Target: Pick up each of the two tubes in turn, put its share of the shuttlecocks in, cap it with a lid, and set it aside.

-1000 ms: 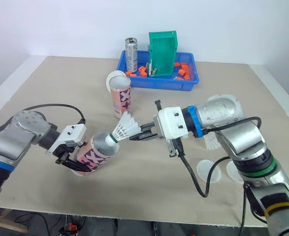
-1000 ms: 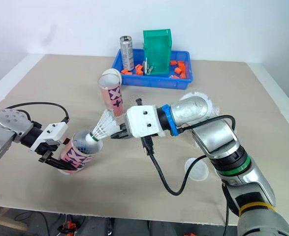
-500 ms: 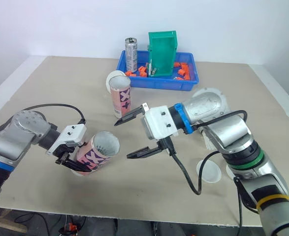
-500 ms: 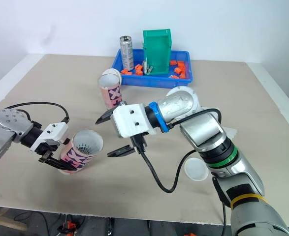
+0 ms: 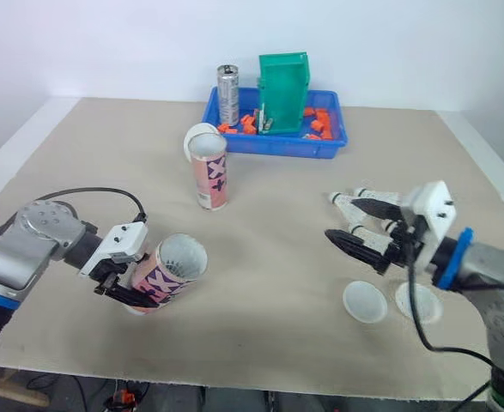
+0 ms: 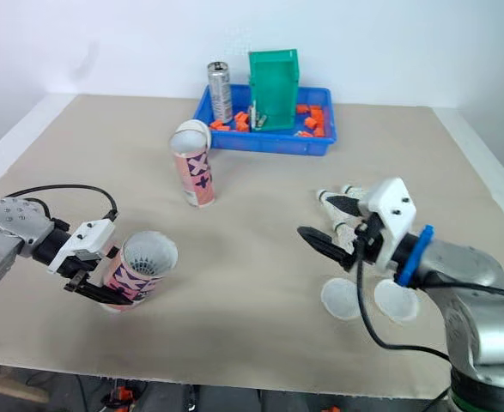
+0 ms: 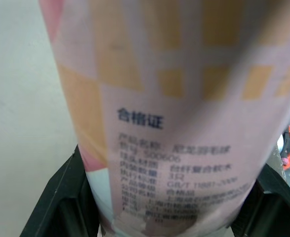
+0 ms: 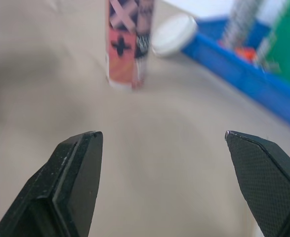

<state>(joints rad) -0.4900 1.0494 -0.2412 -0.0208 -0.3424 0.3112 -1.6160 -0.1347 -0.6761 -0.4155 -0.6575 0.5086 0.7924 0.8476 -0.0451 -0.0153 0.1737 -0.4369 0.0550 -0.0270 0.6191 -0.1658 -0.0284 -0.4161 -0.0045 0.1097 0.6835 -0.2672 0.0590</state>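
Note:
My left gripper point(image 5: 130, 286) is shut on a pink patterned tube point(image 5: 164, 268), held tilted low over the table's near left with its open mouth point(image 5: 181, 255) facing right. White feathers of a shuttlecock point(image 6: 145, 258) show inside it. In the left wrist view the tube point(image 7: 174, 113) sits between the black fingers point(image 7: 61, 197). The second tube point(image 5: 210, 172) stands upright mid-table, a white lid point(image 5: 198, 137) leaning behind it. My right gripper point(image 5: 341, 220) is open and holds nothing, hovering at the right just above several loose shuttlecocks point(image 5: 343, 199). Two white lids point(image 5: 364, 301) point(image 5: 417, 302) lie near it.
A blue tray point(image 5: 277, 144) at the back holds orange parts, a green bin point(image 5: 283, 90) and a metal can point(image 5: 228, 94). The right wrist view looks between its fingers across bare table toward the upright tube point(image 8: 130, 42) and the tray point(image 8: 243, 74).
My right gripper let the shuttlecock go into the held tube, opened wide and drew back to the right, over the loose shuttlecocks. The left gripper and tube barely moved.

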